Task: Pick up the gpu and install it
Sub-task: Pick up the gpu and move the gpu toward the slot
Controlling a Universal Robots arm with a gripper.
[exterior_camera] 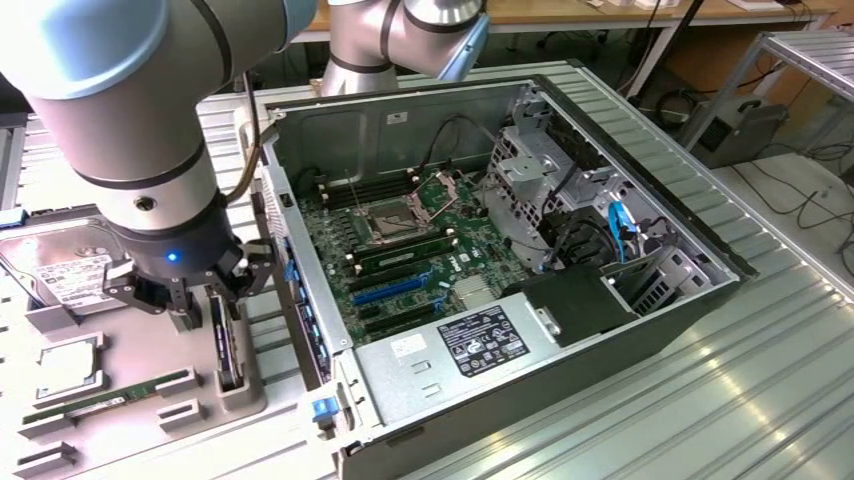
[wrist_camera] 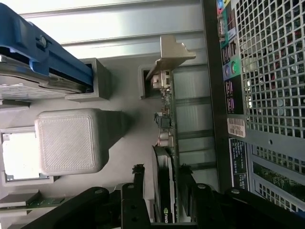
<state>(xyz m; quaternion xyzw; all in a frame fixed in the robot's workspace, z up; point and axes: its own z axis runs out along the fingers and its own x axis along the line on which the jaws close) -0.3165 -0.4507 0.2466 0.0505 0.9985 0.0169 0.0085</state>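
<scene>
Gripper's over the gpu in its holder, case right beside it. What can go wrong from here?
1. The gpu stands on edge in the grey holder, with its bracket tucked in a pocket. A lift off vertical may bind it.
2. The gripper sits near the middle of the card, with the fan end reaching out past it, so the card could tilt once it is free.
3. The computer case stands close beside the holder, and a swing across might clip its edge.
</scene>
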